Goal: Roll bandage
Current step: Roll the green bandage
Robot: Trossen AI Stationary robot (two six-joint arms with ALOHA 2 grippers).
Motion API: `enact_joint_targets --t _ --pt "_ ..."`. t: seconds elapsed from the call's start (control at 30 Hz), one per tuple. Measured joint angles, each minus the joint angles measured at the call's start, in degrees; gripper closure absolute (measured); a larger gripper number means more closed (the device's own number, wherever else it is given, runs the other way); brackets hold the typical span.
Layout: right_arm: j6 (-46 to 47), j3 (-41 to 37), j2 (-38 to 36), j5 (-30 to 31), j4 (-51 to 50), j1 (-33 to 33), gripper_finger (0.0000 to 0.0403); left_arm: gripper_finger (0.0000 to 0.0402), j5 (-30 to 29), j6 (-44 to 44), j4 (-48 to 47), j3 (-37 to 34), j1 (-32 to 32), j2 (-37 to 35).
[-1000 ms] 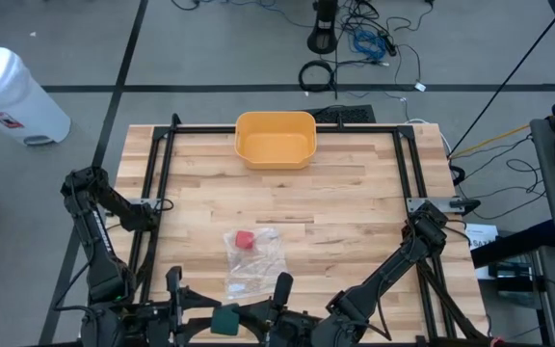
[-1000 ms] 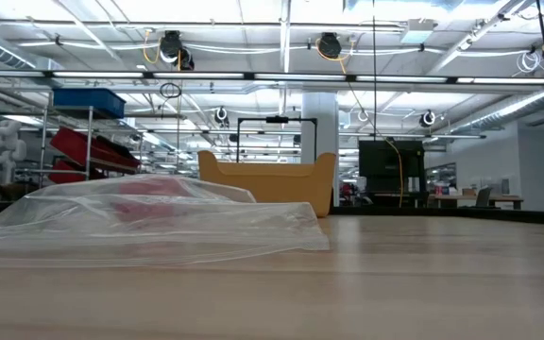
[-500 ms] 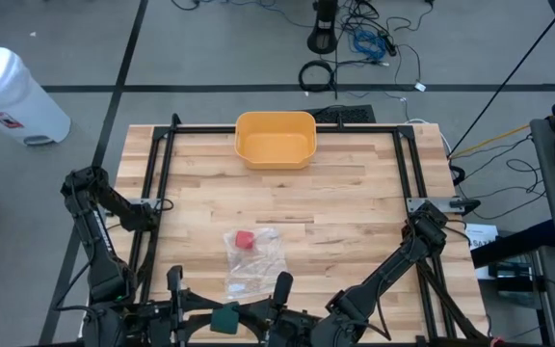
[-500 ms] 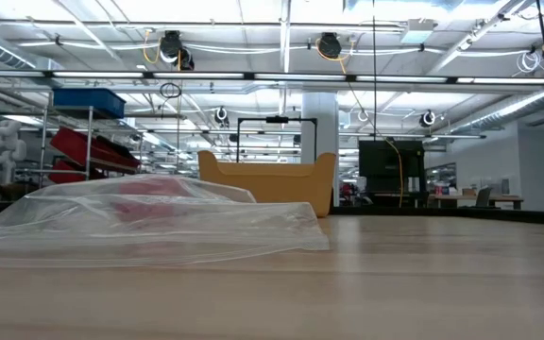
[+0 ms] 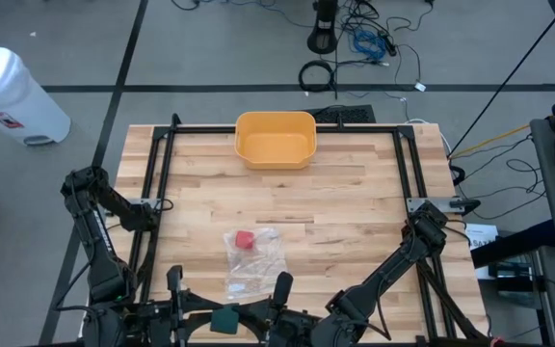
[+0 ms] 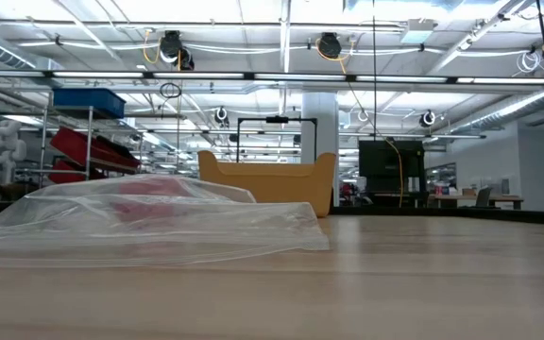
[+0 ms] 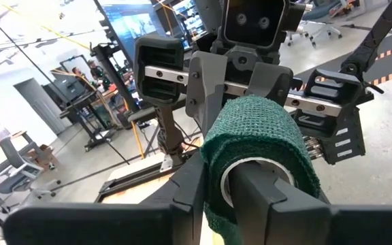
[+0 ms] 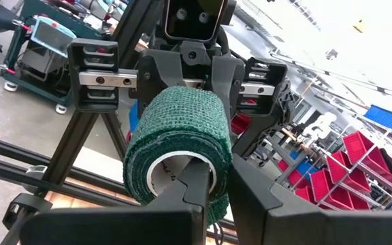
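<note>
Green crepe bandage, wound into a thick roll [image 5: 224, 320] around a pale core, sits at the near edge of the butcher-block wooden table [image 5: 355, 207], held up between your two grippers. The left gripper has closed on the roll over the last second; otherwise both high views and both low views match the present ones, with arms and props all in the same places. Read that as progress, not a pause.

From the left wrist view, the left gripper [image 7: 233, 194] has its fingers closed on the roll, one finger passing through the hollow core and the other pressed on the outside of the green wrap [image 7: 260, 153]. The right wrist view shows the same from the opposite side: the right gripper [image 8: 209, 180] is clamped on the roll [image 8: 179, 146] through the core too. Each wrist camera looks straight at the other arm's wrist beyond the roll, so the two grippers face one another with the roll between them.

A loose tail of bandage hangs below the roll in both wrist views, so winding is left to do; it is not fully wound.

Farther out, a crumpled clear plastic bag [image 5: 253, 255] with a small red block [image 5: 244, 239] showing through it lies on the table just beyond the grippers, and a yellow plastic tub [image 5: 276, 140] stands at the far edge, well apart. Once the roll is finished, that tub is a likely drop spot.
</note>
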Motion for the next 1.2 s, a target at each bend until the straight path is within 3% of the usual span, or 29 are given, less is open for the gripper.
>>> enact_joint_targets --t 1.2 --pt "-0.13 0.0 0.0 0.01 -0.13 0.01 0.0369 0.0334 0.03 -0.13 -1.01 0.0 0.0 -0.02"
